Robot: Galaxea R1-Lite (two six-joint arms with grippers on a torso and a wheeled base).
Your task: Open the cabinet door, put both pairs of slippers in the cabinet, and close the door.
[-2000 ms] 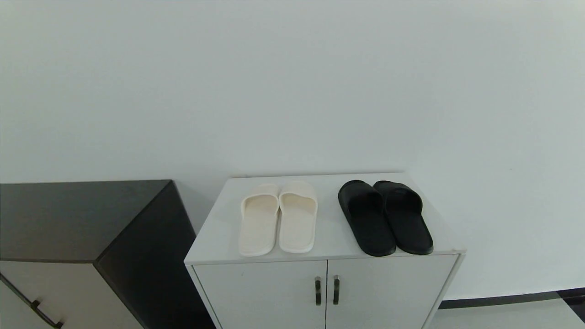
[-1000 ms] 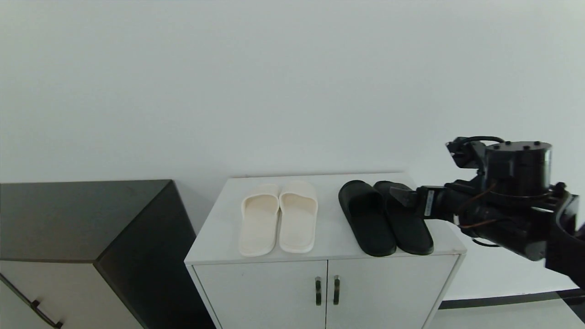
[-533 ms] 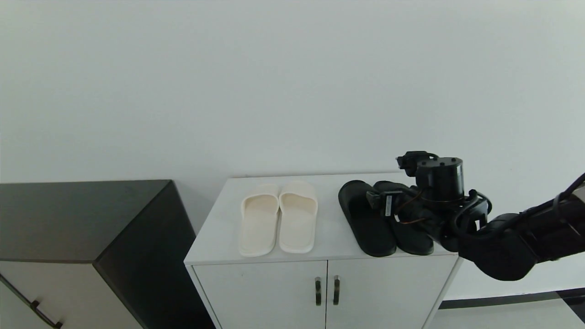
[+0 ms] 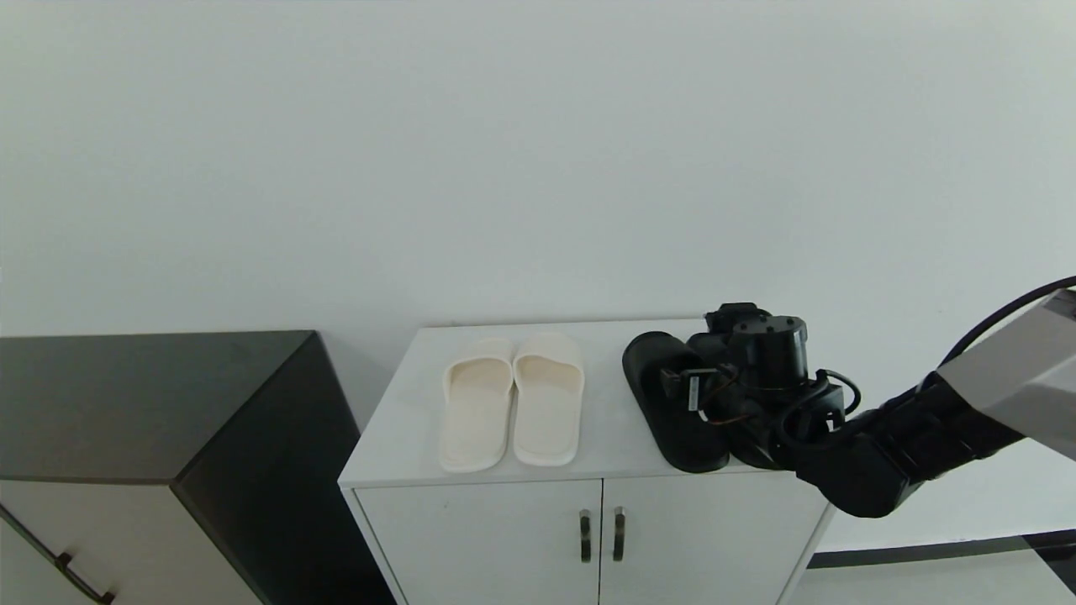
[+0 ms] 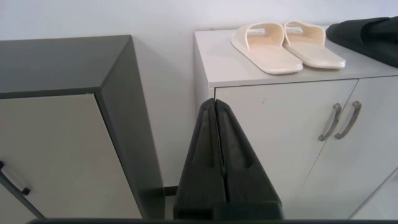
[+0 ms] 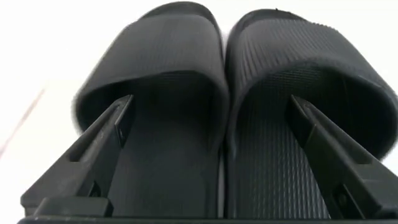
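Nothing's stowed yet — the cabinet (image 4: 471, 538) is shut, white slippers (image 4: 513, 403) and black slippers (image 4: 672, 424) sit on top, the right gripper (image 6: 211, 106) spread wide over the black pair, the left gripper (image 5: 216, 115) pressed together, low out front.

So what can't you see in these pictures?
- Inside the white cabinet: both doors are shut, in the head and left wrist views.
- One of the black slippers: the right arm covers most of it, head view.
- Slipper heels: cut off at the edge near the open right tool, right wrist view.
- Those slippers, left wrist view: cut by the edge.
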